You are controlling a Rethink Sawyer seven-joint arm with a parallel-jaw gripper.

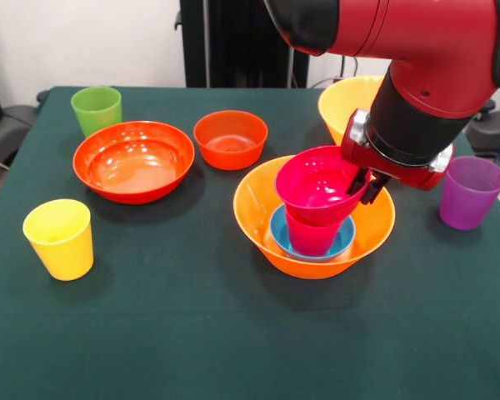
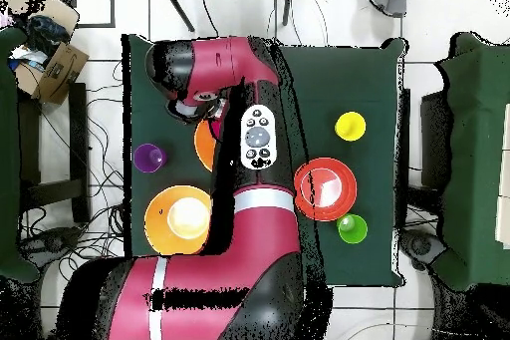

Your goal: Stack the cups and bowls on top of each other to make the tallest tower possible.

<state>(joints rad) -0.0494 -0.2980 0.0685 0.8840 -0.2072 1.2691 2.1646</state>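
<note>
We see the gripper (image 1: 365,185) pinching the right rim of the magenta bowl (image 1: 317,185), one finger inside the bowl and one outside, closed on the wall. The magenta bowl sits tilted on top of a crimson-pink cup (image 1: 310,235), which stands in a small blue bowl (image 1: 312,242), and that rests inside a large orange bowl (image 1: 313,218). Together these form the tower (image 1: 313,212), a little right of the desk's middle in the front view.

Taking the tower as the clock's centre in the front view: a large yellow bowl (image 1: 347,102) lies at about one o'clock, partly hidden by the red arm (image 1: 417,58). A purple cup (image 1: 469,192) stands at three o'clock, apart from the tower. A small red-orange bowl (image 1: 230,138) lies at eleven o'clock, near the tower's rim. The wide shallow red-orange bowl (image 1: 133,160) sits at ten o'clock, with a green cup (image 1: 96,109) just beyond it. A yellow cup (image 1: 59,237) stands at nine o'clock, well apart. All rest on the dark green desk (image 1: 192,333).

In the overhead view the arm covers most of the tower, so we cannot check its alignment there.

We judge the main risk to be the magenta bowl's tilt: if it is released off-centre on the narrow cup, it may slide off or tip the cup. Pulling the inner finger out sideways could also drag the bowl.
</note>
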